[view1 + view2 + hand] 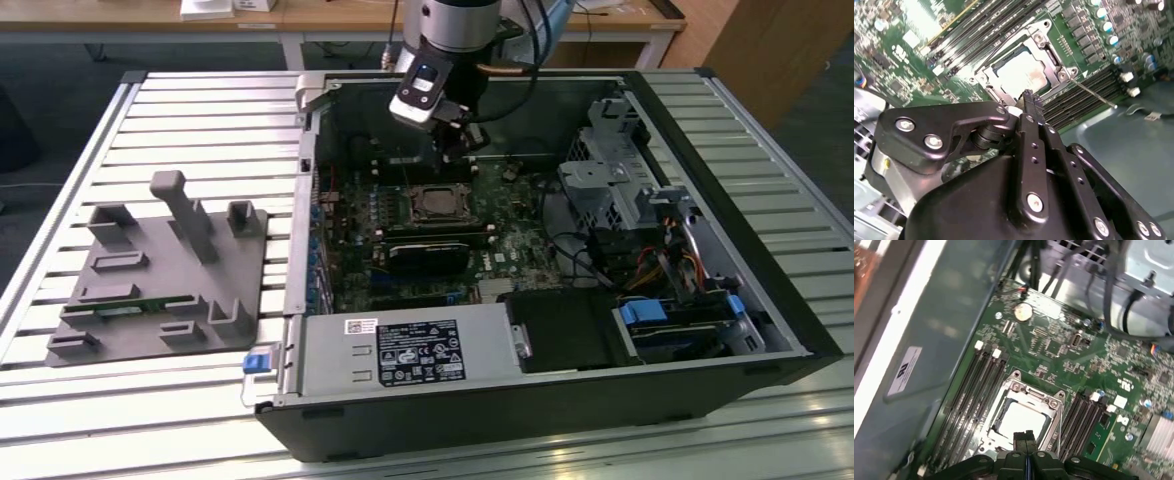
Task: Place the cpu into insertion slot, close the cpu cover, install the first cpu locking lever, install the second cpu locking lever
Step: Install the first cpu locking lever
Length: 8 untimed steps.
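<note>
Beside cpu [1024, 421], memory slots [973, 390], cables [1111, 295] beyond

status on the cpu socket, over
pincer shut, above the insertion slot. cpu seated, cpu cover down. one locking lever sticks out beside it.

No print is legible: the white label [416, 352] on the power supply [334, 368] in the exterior view and the sticker [904, 371] on the case wall [949, 325] in the first wrist view cannot be read.

Pincer [1025, 436] apparently hides part of cpu [1023, 419] edge.
</note>
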{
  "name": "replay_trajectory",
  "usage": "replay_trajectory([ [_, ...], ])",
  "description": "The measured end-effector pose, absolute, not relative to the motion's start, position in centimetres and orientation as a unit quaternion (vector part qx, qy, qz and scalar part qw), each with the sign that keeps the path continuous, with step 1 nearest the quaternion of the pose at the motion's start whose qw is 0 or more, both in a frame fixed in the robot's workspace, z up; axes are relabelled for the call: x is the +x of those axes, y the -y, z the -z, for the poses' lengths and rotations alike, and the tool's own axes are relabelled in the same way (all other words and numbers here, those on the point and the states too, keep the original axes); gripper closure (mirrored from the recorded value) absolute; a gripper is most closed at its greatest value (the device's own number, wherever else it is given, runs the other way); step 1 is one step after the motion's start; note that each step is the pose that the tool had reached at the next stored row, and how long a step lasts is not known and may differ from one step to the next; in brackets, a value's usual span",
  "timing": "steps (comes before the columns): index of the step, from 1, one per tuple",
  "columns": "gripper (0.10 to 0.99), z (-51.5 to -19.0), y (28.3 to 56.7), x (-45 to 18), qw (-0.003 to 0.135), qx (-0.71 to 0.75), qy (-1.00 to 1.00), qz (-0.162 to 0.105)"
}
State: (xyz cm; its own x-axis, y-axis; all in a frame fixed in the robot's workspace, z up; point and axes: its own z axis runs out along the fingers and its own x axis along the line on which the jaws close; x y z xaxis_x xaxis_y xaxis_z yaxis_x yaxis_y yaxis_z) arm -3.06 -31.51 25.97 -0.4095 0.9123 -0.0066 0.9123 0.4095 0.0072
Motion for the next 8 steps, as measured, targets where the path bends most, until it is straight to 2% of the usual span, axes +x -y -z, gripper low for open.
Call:
replay_trajectory([
  [8, 0.980, -25.96, 31.51, -3.06, 0.005, 0.480, -0.877, -0.002],
])
